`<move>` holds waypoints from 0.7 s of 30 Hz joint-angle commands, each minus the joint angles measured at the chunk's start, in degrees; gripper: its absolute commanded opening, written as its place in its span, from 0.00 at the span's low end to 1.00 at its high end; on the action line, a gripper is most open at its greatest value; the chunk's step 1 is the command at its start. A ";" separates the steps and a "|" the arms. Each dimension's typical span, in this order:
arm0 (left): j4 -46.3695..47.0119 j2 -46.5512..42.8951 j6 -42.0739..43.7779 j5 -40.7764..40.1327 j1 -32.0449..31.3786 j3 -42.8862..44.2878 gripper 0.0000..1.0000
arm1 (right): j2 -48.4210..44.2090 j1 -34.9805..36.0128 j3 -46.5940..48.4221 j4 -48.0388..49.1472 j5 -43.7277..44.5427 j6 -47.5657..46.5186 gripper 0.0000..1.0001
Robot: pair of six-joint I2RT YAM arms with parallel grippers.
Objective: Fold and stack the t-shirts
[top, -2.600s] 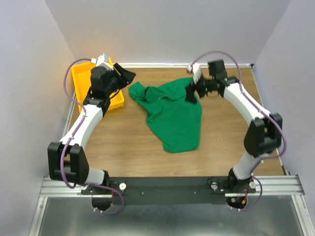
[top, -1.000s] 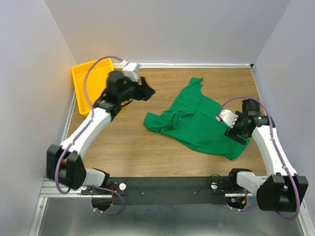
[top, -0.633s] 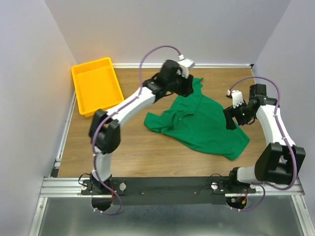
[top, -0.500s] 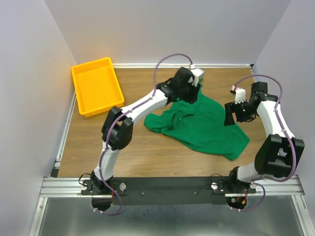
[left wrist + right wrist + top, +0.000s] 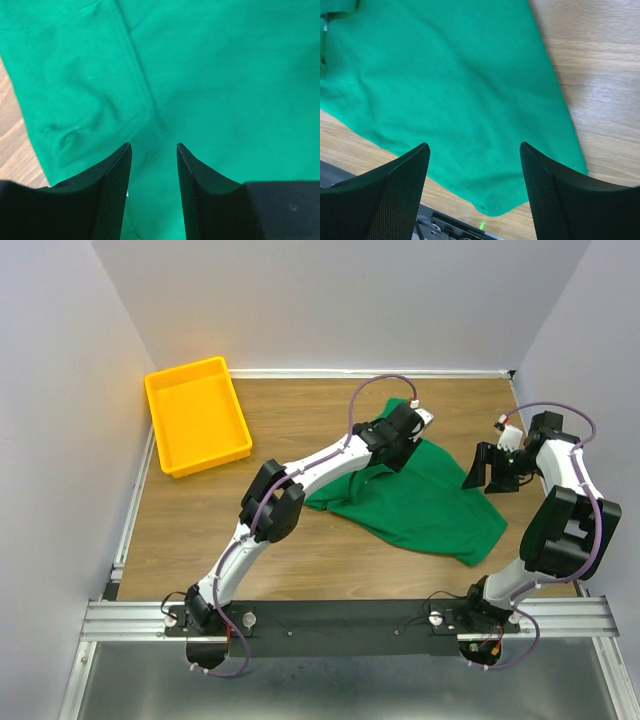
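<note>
The dark green t-shirt (image 5: pixel 420 505) lies crumpled and partly spread on the wooden table (image 5: pixel 200 530), right of centre. My left gripper (image 5: pixel 405 440) hovers low over the shirt's far part. In the left wrist view (image 5: pixel 154 150) it is open and empty, with green cloth (image 5: pixel 220 75) and a stitched seam filling the view below it. My right gripper (image 5: pixel 485 472) is beside the shirt's right edge. In the right wrist view (image 5: pixel 475 150) it is wide open and empty, above the shirt (image 5: pixel 445 75) and its near corner. The neck tag is not clearly visible.
A yellow tray (image 5: pixel 195 415) stands empty at the far left of the table. Grey walls close in the table at the back and sides. The black mounting rail (image 5: pixel 340 625) runs along the near edge. Bare wood (image 5: pixel 600 75) lies right of the shirt.
My left arm has swung from the yellow tray across to the shirt's far part. My right gripper has let go of the shirt and moved back to its right edge. The shirt lies more spread.
</note>
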 commanded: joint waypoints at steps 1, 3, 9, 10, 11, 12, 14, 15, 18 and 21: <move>-2.45 2.81 1.76 -5.61 -0.30 2.15 0.49 | 0.21 -0.23 -0.42 0.94 -3.06 1.55 0.80; -2.19 3.33 1.77 -5.26 -0.30 1.80 0.49 | 0.30 -0.23 -0.69 1.21 -3.06 1.64 0.80; -1.75 5.18 0.98 -2.19 -0.30 2.32 0.49 | 1.18 -0.23 -0.95 1.73 -2.71 1.82 0.79; -1.66 5.36 0.97 -1.92 -0.30 2.41 0.49 | 1.27 -0.15 -0.95 1.82 -2.54 1.99 0.79; -1.57 5.53 0.97 -1.83 -0.30 2.59 0.49 | 1.35 -0.23 -0.95 2.00 -2.45 1.99 0.79; -1.57 5.97 0.80 -1.83 -0.30 2.76 0.49 | 1.44 -0.23 -0.95 2.08 -2.19 2.08 0.79; -1.57 6.93 0.80 -2.45 -0.30 3.20 0.49 | 1.88 -0.23 -1.04 2.52 -1.75 2.25 0.79; -1.57 7.29 0.80 -2.80 -0.30 3.46 0.49 | 1.88 -0.23 -1.04 2.70 -1.48 2.43 0.79; -1.66 8.17 0.62 -3.68 -0.30 4.08 0.43 | 2.76 -0.23 -1.13 3.84 -0.25 3.13 0.79; -1.22 8.26 0.62 -2.98 -0.30 4.43 0.27 | 4.25 -0.23 -0.60 5.42 1.86 4.01 0.79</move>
